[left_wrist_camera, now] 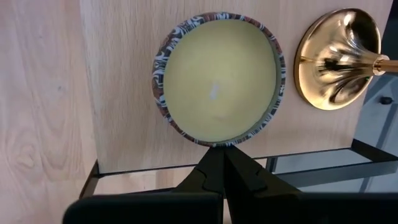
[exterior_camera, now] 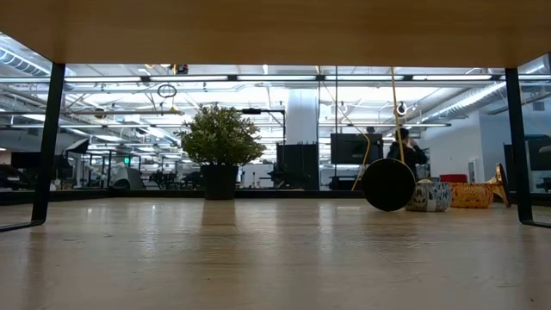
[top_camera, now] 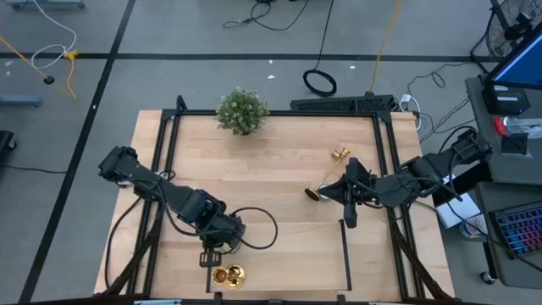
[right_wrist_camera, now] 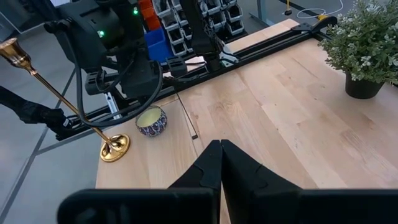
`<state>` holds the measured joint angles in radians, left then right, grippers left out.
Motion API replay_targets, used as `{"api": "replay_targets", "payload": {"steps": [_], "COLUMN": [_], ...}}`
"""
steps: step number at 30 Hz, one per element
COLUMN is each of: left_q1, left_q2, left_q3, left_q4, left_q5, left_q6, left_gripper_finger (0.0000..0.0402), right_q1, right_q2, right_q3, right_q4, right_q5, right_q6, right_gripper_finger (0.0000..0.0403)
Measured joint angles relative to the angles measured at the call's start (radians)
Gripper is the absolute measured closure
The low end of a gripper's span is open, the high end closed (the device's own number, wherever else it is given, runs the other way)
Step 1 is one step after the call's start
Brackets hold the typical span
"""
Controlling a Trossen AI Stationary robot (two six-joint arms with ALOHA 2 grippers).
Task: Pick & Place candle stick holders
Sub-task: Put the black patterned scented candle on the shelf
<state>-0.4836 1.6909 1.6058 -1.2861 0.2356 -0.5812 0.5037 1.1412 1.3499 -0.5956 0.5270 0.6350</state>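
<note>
One gold candle stick holder (top_camera: 236, 274) stands upright on its round base (left_wrist_camera: 336, 59) at the table's near edge. A tin candle (left_wrist_camera: 217, 81) with a patterned rim sits beside it (right_wrist_camera: 151, 121). My left gripper (left_wrist_camera: 219, 152) hangs shut a little above the tin's rim, pointing steeply down (top_camera: 212, 256). A second candle stick holder (top_camera: 327, 174) lies on the table right of centre, its dark base underside (exterior_camera: 387, 184) facing the near edge. My right gripper (right_wrist_camera: 219, 146) is shut and empty, held high beside it (top_camera: 339, 193).
A bushy potted plant (top_camera: 242, 111) stands at the far edge, left of centre (exterior_camera: 219, 155). A black frame rail (top_camera: 343, 105) runs along the far edge. A thin black line (top_camera: 348, 258) crosses the tabletop near the front right. Bare wood lies between the two arms.
</note>
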Motion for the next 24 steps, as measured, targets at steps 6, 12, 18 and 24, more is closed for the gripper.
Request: {"api": "replay_targets", "payload": {"steps": [6,12,18,24], "left_q1": [0.001,0.001,0.001,0.001], "left_q2": [0.000,-0.001,-0.001,-0.001], "left_q3": [0.000,0.000,0.000,0.000], "left_q4": [-0.017,-0.044,-0.035,-0.012], "left_q5": [0.005,0.003,0.002,0.003], "left_q6": [0.004,0.011,0.011,0.012], "left_gripper_finger": [0.0402,0.0402,0.0402,0.0401], "right_q1": [0.000,0.000,0.000,0.000], "right_q2": [0.000,0.000,0.000,0.005], "right_q3": [0.000,0.000,0.000,0.000], "right_q4": [0.003,0.003,0.003,0.002], "right_q5": [0.000,0.000,0.000,0.000], "right_q6": [0.000,0.000,0.000,0.000], "right_gripper_finger": [0.0403,0.0403,0.0403,0.0403]}}
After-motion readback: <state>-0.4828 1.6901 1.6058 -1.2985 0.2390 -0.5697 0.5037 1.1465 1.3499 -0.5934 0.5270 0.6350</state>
